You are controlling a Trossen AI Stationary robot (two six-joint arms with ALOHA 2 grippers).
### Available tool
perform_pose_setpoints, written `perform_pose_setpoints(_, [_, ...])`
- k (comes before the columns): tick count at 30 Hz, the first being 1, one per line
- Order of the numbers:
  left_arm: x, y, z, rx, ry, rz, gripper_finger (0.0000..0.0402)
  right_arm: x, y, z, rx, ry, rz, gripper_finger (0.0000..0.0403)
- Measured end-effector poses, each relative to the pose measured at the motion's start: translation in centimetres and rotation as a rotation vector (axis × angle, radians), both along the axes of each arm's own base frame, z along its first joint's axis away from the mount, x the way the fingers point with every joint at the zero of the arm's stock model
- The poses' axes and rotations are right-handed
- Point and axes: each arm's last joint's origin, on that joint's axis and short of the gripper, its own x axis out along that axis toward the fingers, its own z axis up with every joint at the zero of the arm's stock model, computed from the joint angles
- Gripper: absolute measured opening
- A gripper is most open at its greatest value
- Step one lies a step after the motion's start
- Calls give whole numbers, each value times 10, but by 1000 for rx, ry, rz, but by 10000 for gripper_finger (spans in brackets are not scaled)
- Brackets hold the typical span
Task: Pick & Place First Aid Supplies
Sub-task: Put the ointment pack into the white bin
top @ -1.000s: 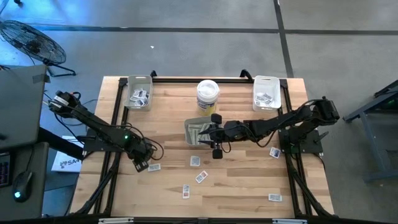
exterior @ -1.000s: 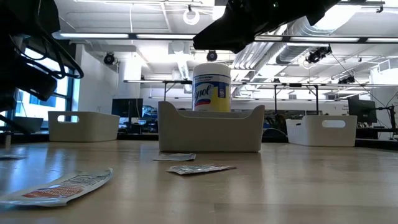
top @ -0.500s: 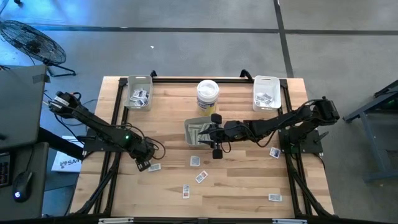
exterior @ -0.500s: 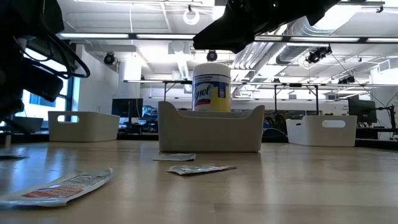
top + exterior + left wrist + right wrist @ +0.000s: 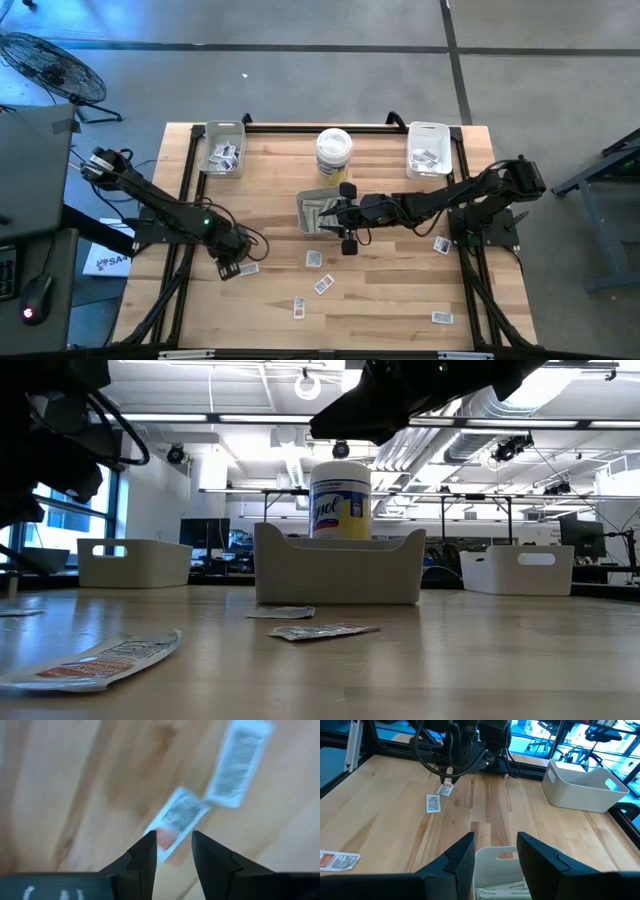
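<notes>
Several small paper packets lie flat on the wooden table [image 5: 400, 290]. My left gripper [image 5: 228, 268] hangs open, fingers pointing down, just over a narrow packet with a red end [image 5: 172, 820]; that end shows between the fingertips [image 5: 174, 840], and I cannot tell whether they touch it. A second packet [image 5: 240, 762] lies beside it. My right gripper [image 5: 338, 213] waits open above the middle tray [image 5: 318, 212], which holds packets [image 5: 505, 892]. Other packets lie at mid-table [image 5: 313, 258] and toward the near edge [image 5: 299, 307].
A tall white tub [image 5: 334, 152] stands behind the middle tray. Trays with packets sit at the far left [image 5: 222, 148] and far right [image 5: 430, 148] corners. Loose packets also lie near the right side [image 5: 441, 244] and the near right corner [image 5: 442, 317].
My left arm has shifted a little over the two packets at the table's left; in the low view its wrist and cable loop stand higher than a second ago. The right arm and the packets have kept still.
</notes>
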Motion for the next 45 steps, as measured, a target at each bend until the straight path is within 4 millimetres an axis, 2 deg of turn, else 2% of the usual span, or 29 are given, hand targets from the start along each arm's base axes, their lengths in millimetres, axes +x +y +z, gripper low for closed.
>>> perform_pose_setpoints(7, [-13, 6, -10, 49, 105, 43, 120, 0, 0, -1, 1, 6, 0, 140])
perform_pose_setpoints(12, [-17, 8, -21, 35, 106, 42, 120, 0, 0, -1, 0, 6, 1, 140])
perform_pose_setpoints(21, [-17, 9, -23, 56, 85, 44, 118, 0, 0, -1, 0, 7, 2, 140])
perform_pose_setpoints(25, [-17, 10, -24, 70, 80, 46, 90, 0, 0, -1, 0, 7, 2, 140])
perform_pose_setpoints(31, [-18, 11, -24, 98, 70, 39, 9, 0, 0, -1, 2, 7, 1, 140])
perform_pose_setpoints(35, [-18, 11, -24, 120, 67, 29, 12, 0, 0, -2, 5, 10, 11, 140])
perform_pose_setpoints(40, [-13, 14, -10, 275, 40, 22, 3, 10, 3, -13, 13, -10, 71, 140])
perform_pose_setpoints(45, [9, 9, 22, 409, -157, -55, 1, 21, 5, -26, 17, -68, 75, 145])
